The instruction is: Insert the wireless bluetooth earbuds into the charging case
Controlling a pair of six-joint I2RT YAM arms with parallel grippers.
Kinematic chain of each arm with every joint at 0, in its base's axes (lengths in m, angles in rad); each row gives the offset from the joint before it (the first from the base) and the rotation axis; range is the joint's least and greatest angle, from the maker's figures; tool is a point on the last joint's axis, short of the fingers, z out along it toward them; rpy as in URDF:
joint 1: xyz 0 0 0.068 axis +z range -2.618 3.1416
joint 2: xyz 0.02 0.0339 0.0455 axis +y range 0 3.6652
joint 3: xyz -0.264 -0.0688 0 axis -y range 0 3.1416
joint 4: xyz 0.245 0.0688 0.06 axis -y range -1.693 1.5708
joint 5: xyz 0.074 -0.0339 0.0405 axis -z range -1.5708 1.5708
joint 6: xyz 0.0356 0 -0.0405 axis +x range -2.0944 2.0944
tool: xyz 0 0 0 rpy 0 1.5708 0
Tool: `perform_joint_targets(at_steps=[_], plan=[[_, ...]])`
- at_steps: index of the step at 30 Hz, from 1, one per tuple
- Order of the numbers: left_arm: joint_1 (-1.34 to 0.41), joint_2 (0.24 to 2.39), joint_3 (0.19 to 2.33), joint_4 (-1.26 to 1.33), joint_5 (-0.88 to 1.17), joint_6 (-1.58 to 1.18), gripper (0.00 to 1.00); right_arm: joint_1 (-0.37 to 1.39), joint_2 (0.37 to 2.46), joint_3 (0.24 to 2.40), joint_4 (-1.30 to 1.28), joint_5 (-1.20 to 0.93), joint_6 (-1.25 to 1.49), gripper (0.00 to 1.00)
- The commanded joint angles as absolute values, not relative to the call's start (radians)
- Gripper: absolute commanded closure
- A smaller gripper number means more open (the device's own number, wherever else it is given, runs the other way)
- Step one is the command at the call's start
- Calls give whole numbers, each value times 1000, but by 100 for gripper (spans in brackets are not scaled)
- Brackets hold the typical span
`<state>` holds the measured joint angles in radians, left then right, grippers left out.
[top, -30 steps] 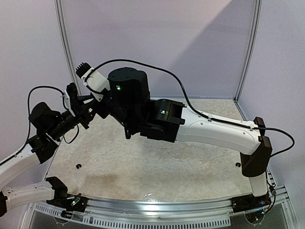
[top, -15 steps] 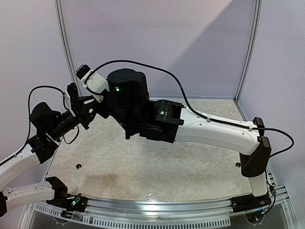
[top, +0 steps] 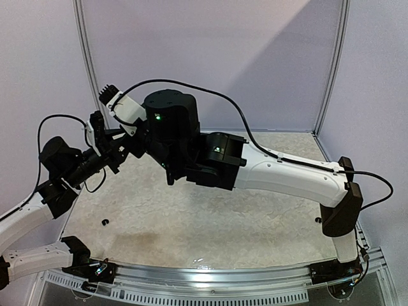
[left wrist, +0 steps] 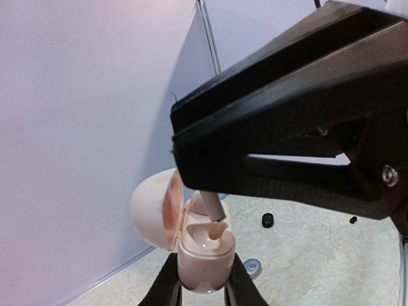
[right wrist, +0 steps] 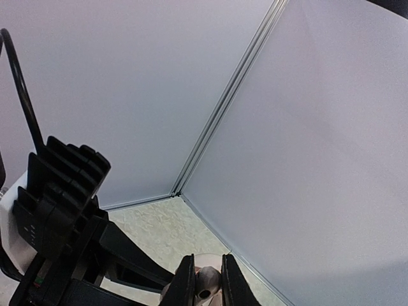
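Overhead, pale lilac wall panels (top: 223,51) stand around a desk (top: 191,223) with a mottled cream surface. Both arms meet in the air above its far left part. The left pincer (left wrist: 204,287) grips the pink charging case (left wrist: 203,255) upright, with its long axis vertical and its lid hinged open to the left in that wrist view. The right pincer (right wrist: 208,271) is closed on a silvery-grey earbud (left wrist: 210,207). Its stem is tilted and the lower end points down into the case's well.
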<state>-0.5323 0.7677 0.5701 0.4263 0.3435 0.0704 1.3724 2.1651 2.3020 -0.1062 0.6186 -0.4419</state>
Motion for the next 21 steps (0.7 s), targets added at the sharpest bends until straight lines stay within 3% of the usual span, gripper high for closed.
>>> perform_joint_targets(at_steps=[1,21], plan=[[-545,762,597,422,346,61,100,1369,2180,2294,-117,632,-426,100],[-545,764,600,419,334,54,100,1370,2178,2249,-141,698,-525,100]])
